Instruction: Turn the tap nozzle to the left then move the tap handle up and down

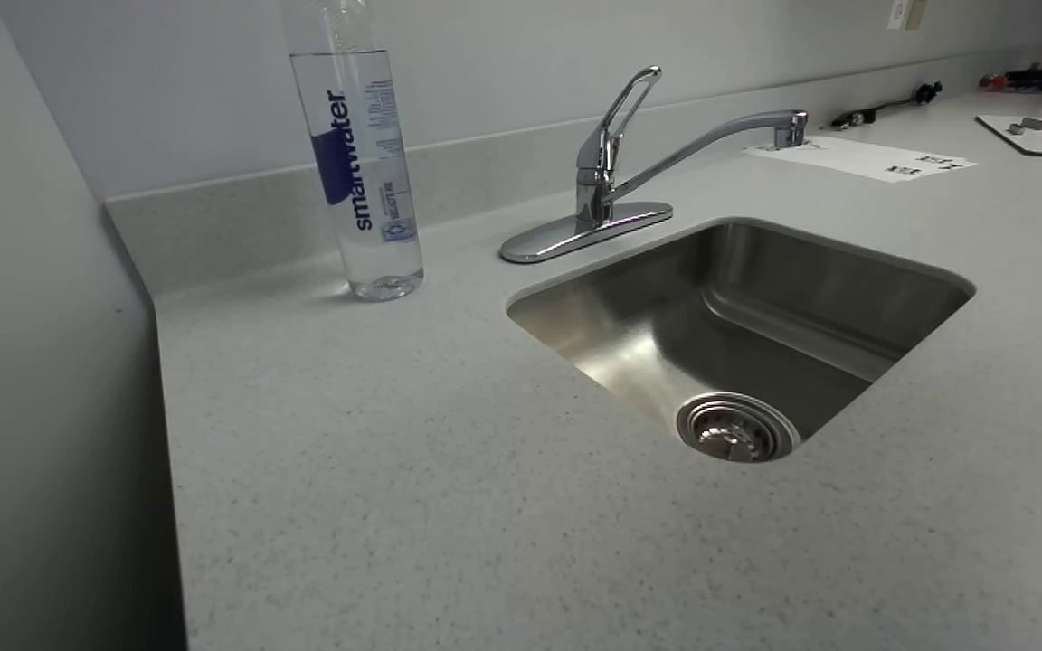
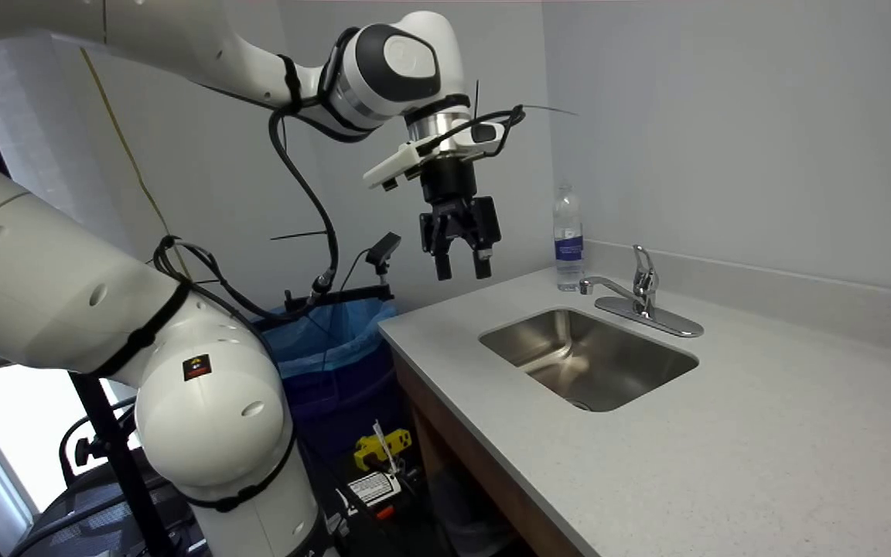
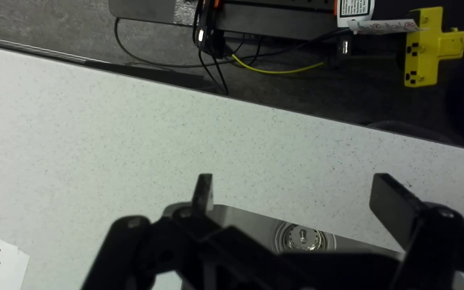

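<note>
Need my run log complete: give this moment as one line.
gripper: open, holding nothing; tap nozzle: untouched; tap handle: untouched, tip upward; bottle: upright on counter

Glossy chrome tap nozzle (image 1: 713, 137).

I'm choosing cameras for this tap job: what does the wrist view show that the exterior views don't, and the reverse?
Only the wrist view shows the thin stretch of yellow cable curving beyond the counter.

Only the exterior views show the tap nozzle, tap handle and water bottle, all in both, plus the robot arm in an exterior view.

Shared: counter and sink appear in all three; the open gripper and yellow power adapter appear in the wrist view and an exterior view.
</note>
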